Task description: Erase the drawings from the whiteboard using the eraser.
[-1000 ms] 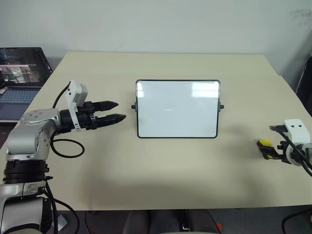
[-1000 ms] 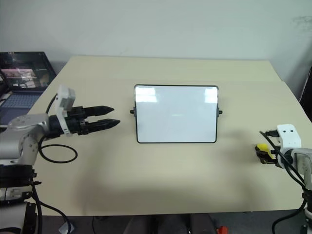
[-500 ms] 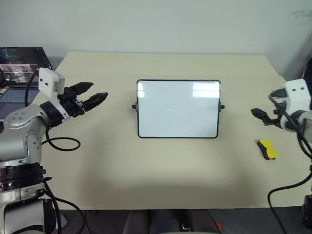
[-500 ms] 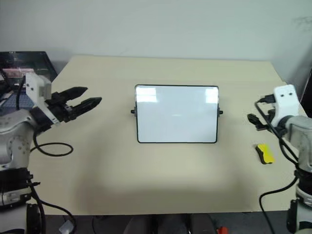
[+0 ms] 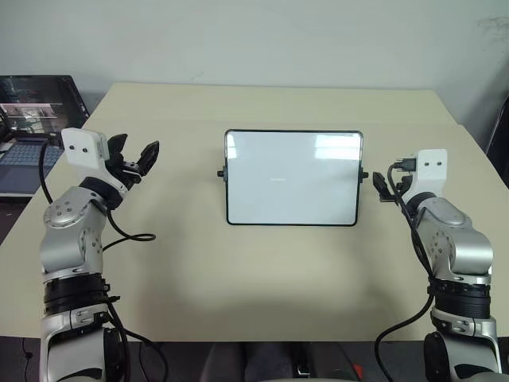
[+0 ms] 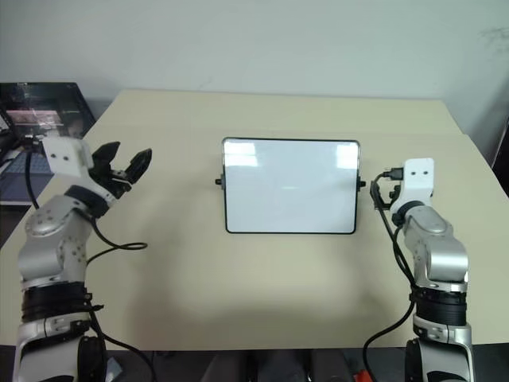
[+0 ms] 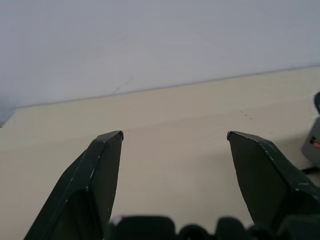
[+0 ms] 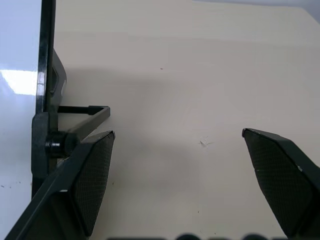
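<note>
glossy white whiteboard (image 5: 293, 177) (thin black frame), beige table (image 5: 262, 270)

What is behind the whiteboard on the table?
Behind the whiteboard, the right wrist view shows a thin black support stand resting on the bare table. The board itself covers the strip of tabletop directly behind it, so anything there cannot be seen.

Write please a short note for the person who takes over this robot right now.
Left pincer: open, empty, raised over the table, left of the whiteboard.
Right pincer: open, empty, close beside the whiteboard's right edge.
Whiteboard: standing at the table's middle; looks almost blank, with one faint mark near its centre.
Done: the wiping, it seems.
Left: check that faint mark. Neither pincer holds the eraser.
</note>
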`<act>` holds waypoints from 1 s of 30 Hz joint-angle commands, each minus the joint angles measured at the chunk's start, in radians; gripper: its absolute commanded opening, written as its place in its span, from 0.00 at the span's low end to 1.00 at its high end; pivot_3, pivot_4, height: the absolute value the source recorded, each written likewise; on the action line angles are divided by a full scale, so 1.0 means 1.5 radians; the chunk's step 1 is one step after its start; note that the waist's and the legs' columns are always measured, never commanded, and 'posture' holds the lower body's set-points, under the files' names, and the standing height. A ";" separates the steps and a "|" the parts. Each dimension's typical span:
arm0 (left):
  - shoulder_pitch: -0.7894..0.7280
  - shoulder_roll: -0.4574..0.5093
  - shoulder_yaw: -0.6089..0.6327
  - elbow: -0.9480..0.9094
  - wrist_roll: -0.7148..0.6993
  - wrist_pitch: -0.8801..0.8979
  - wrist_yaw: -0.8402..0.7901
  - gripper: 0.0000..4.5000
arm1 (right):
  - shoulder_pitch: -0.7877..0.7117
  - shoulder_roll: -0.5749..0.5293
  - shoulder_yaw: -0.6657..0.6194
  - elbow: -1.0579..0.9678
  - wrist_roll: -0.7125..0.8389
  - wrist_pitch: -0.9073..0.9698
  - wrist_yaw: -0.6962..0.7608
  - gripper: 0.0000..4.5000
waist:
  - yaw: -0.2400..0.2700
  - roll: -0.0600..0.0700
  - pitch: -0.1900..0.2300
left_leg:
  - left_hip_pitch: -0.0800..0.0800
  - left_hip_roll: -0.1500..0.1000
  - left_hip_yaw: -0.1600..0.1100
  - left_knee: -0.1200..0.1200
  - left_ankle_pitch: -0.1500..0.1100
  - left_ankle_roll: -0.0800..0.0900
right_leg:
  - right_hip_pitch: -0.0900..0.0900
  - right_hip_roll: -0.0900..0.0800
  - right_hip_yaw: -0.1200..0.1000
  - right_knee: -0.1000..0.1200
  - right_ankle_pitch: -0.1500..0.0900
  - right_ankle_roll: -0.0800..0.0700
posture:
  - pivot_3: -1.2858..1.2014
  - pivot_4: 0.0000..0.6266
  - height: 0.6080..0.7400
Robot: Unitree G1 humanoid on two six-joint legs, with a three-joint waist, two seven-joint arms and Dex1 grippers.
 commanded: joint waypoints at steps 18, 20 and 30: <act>0.009 -0.144 -0.032 0.014 0.108 -0.174 0.201 0.81 | 0.031 0.095 0.000 0.120 -0.026 -0.285 -0.069 0.99 | -0.001 0.000 0.000 | 0.000 0.000 0.000 0.000 0.000 0.000 | 0.000 0.000 0.000 0.000 0.001 0.001 | 0.52 0.24 1.00; 0.009 -0.150 -0.034 0.018 0.114 -0.176 0.215 0.81 | 0.031 0.096 0.004 0.128 -0.026 -0.292 -0.068 0.99 | -0.001 0.000 0.000 | 0.000 0.000 0.000 0.000 0.000 0.000 | 0.000 0.000 0.000 0.000 0.001 0.001 | 0.52 0.24 1.00; -0.004 -0.190 -0.063 0.088 0.167 -0.226 0.286 0.81 | 0.034 0.104 0.010 0.188 -0.032 -0.426 -0.073 0.99 | -0.001 0.000 0.000 | 0.001 0.000 0.000 0.000 0.000 0.000 | 0.001 0.000 0.000 0.000 0.001 0.001 | 0.52 0.24 1.00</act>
